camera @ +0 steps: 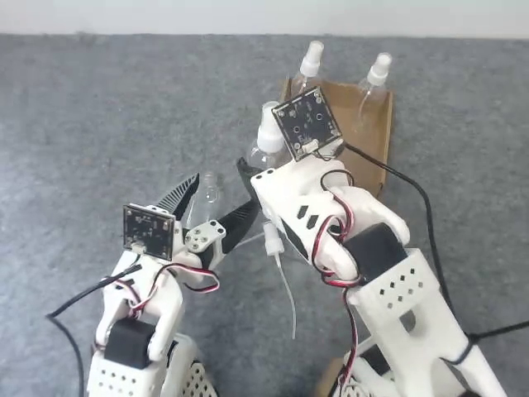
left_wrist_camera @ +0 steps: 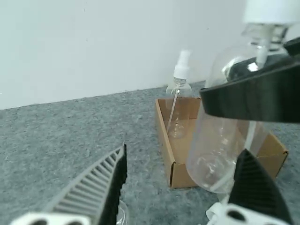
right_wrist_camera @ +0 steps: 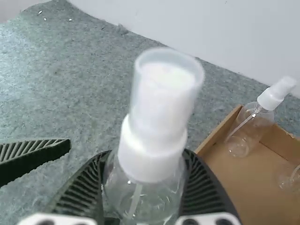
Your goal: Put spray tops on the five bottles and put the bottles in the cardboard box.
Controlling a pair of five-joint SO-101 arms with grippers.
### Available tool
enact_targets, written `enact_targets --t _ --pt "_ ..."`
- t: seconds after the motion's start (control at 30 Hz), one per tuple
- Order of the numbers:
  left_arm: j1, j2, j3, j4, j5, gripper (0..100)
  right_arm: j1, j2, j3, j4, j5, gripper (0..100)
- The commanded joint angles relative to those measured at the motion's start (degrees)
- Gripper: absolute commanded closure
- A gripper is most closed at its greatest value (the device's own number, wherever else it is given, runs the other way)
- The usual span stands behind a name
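**Progress: two bottles boxed, a third in hand**

High view: a capped bottle [camera: 308,70] and a second capped bottle [camera: 376,78] stand in the cardboard box [camera: 382,153]. My right end effector [camera: 258,165] pinches a third capped bottle [camera: 266,136] just beside the box's near corner. My left end effector [camera: 223,192] is spread around an uncapped bottle [camera: 208,192] on the desk [camera: 99,124], and a loose spray top [camera: 273,240] lies near it. I judge at least one capping and three boxings are left. I count four bottles and cannot place the fifth.

Left wrist view: the fingers stand wide apart. The third capped bottle hides part of the box, and the uncapped bottle is hard to make out at the edge.

Right wrist view: the jaws clamp the bottle's shoulder. I cannot tell whether its top is fully seated. One boxed bottle is cut off at the edge.
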Motion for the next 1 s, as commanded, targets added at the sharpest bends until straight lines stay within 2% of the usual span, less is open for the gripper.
enact_targets --t 0.0,0.2,0.33,0.43,0.97 --pt "-0.44 0.35 -0.13 -1.49 0.00 67 0.75 -3.03 -4.04 -1.19 1.05 99.2" --pt "-0.79 -0.09 -0.31 0.62 0.00 68 14.99 1.27 -4.04 -7.78 6.42 99.2" --pt "-0.79 -0.09 -0.31 0.44 -0.09 75 22.20 6.55 -4.04 -11.12 6.68 99.2" --pt "-0.88 -0.09 -0.22 0.44 -0.09 77 24.31 10.07 -4.04 -13.05 6.68 99.2" --pt "-0.88 -0.09 -0.04 0.44 -0.09 77 31.16 27.82 -3.96 -25.36 6.33 99.2"
